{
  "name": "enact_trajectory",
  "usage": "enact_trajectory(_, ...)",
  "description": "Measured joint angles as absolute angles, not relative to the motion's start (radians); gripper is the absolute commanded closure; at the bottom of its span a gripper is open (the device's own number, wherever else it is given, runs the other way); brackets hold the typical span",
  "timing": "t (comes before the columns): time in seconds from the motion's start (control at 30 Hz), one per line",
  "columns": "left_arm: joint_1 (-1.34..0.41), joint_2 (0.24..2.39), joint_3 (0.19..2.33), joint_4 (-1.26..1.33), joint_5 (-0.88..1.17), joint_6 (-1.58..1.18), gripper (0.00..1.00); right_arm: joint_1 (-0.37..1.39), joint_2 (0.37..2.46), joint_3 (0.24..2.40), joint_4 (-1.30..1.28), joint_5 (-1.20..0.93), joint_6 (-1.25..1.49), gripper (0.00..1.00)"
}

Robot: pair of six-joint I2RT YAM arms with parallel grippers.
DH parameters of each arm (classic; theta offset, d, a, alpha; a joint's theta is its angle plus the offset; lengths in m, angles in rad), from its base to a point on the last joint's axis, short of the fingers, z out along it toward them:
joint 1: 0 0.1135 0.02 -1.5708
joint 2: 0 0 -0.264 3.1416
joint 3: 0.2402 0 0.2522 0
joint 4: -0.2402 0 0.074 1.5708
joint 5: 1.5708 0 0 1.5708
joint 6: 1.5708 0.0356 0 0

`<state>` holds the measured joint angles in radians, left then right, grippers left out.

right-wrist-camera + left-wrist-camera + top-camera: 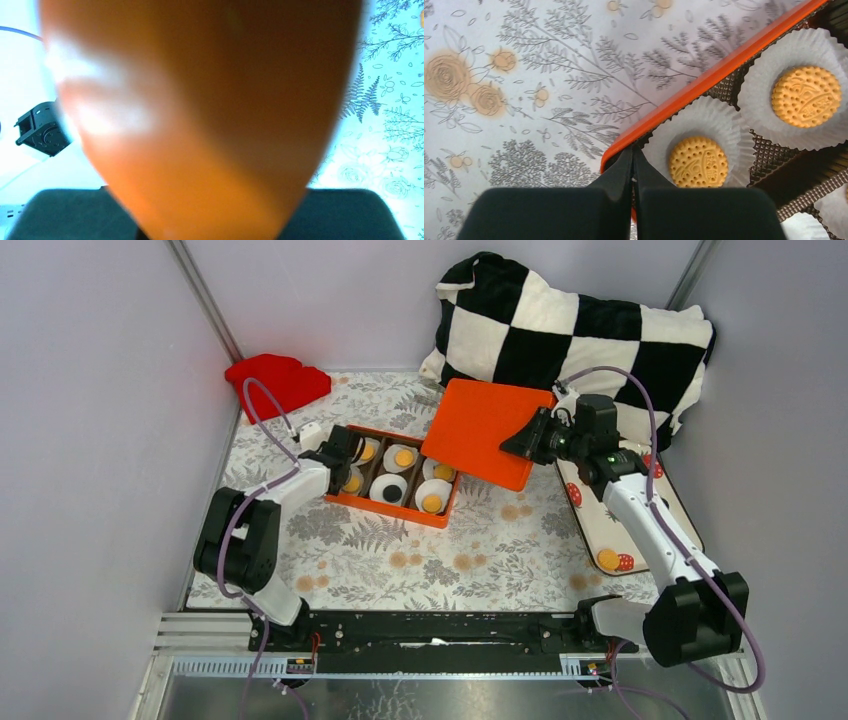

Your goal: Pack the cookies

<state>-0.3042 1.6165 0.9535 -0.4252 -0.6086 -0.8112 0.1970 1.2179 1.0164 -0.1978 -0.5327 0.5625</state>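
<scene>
Cookies (pixel 404 456), golden and round, sit in white paper cups (pixel 388 483) inside a divided orange box (pixel 385 508) left of centre on the floral tablecloth (pixel 420 560), with a black cookie (pixel 390 493) in a near cup. The left gripper (pixel 340 450) is at the box's left end. The right gripper (pixel 525 440) holds an orange lid (pixel 480 430) tilted over the box's far right corner. One more cookie (pixel 607 559) lies on the strawberry mat (pixel 620 520) at the right. From the left wrist, the left gripper (pixel 633 160) is shut on nothing over the box's corner (pixel 704 82), just beside two cupped cookies (pixel 698 162). From the right wrist, the blurred lid (pixel 200 100) fills the frame, clamped between dark fingers (pixel 350 212).
</scene>
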Motion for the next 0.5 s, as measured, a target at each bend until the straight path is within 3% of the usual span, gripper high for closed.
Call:
enact_trajectory(0.17,-0.288,1.599,0.933,-0.466,-0.600,-0.829,1.00,0.197,1.271,1.028,-0.185,-0.577,0.554,1.00)
enact_trajectory(0.3,-0.327,1.444,0.944,-0.521,-0.553,-0.828,1.00,0.197,1.289,1.024,-0.093,-0.636,0.600,1.00)
enact_trajectory(0.4,-0.401,1.310,1.034,-0.556,-0.535,-0.821,0.92,0.197,1.289,1.004,0.064,-0.706,0.697,1.00)
enact_trajectory(0.5,-0.456,1.205,1.163,-0.551,-0.519,-0.807,0.91,0.197,1.301,0.958,0.289,-0.799,0.854,1.00)
